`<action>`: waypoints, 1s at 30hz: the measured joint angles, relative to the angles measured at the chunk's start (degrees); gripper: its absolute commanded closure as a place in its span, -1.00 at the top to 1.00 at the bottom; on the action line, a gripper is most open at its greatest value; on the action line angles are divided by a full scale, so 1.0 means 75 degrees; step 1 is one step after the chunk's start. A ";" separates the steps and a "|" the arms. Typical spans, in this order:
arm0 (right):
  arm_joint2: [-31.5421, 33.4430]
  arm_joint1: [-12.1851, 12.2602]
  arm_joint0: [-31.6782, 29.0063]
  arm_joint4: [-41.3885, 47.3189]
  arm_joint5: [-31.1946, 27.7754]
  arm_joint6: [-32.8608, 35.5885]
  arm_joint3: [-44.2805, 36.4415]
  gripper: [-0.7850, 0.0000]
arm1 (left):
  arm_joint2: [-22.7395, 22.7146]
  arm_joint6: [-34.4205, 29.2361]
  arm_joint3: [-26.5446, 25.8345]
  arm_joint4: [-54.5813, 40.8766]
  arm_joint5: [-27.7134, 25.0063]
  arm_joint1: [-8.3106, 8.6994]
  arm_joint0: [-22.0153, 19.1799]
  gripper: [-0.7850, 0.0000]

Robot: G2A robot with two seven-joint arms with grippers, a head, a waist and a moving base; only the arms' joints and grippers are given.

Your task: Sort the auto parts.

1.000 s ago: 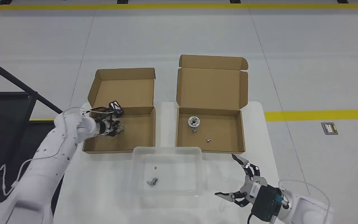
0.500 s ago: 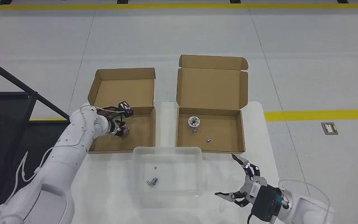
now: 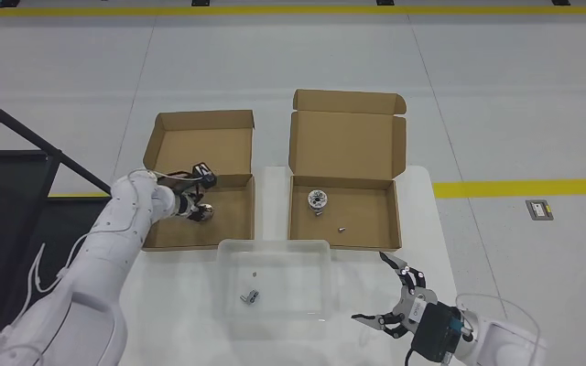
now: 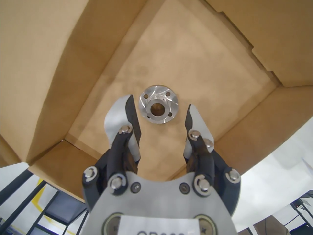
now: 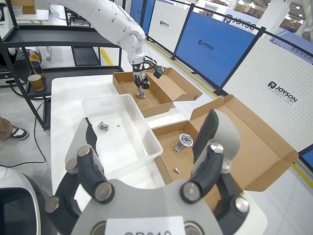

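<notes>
Fingers (image 4: 117, 118) of the left gripper (image 4: 159, 103), shifted rightward inside the open brown cardboard box (image 4: 195, 57), are hanging wide apart around a round silver metal flange (image 4: 158, 108), seemingly releasing it.

— Looked white and glossy along the left arm (image 5: 105, 13), in rounded shells jointed end to end. Carried thin white and black cables (image 5: 149, 62) by the wrist, plus a small black module (image 5: 159, 70) with a blue-green face.
— Same white casing on the right arm (image 3: 499, 346)?
— Yes, ending in a black cuff (image 3: 430, 331) with a teal band (image 3: 455, 339) before the right claw (image 5: 150, 119).
— And the left claw (image 4: 160, 108)?
— Built alike: silver base plate (image 4: 159, 201), black linkages (image 4: 115, 152), bright round-headed screws (image 4: 135, 187), silver fingers (image 4: 113, 121) faced with black ribbed pads (image 4: 133, 121). Bore a white label (image 4: 156, 226) printed in black.
</notes>
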 measured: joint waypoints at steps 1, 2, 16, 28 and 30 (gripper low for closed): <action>0.0000 0.0000 0.0000 0.0000 0.0000 0.0000 0.0000 1.00 | -0.0022 0.0081 -0.0002 -0.0018 -0.0156 0.0014 -0.0035 0.35; 0.0000 0.0000 0.0000 0.0000 0.0000 0.0000 0.0000 1.00 | -0.0038 0.0143 -0.0008 -0.0024 -0.0291 0.0029 -0.0066 0.36; 0.0000 0.0000 0.0000 0.0000 0.0000 0.0000 0.0000 1.00 | -0.0145 0.1005 -0.1105 -0.0764 -0.1553 0.0664 0.0184 0.40; 0.0000 0.0000 0.0000 0.0000 0.0000 0.0000 0.0000 1.00 | -0.0031 -0.1050 -0.5558 -0.4614 -0.1554 0.2675 0.1439 0.44; 0.0000 0.0000 0.0000 0.0000 0.0000 0.0000 0.0000 1.00 | -0.0088 -0.1638 -0.6529 -0.5496 -0.1554 0.3062 0.1671 0.40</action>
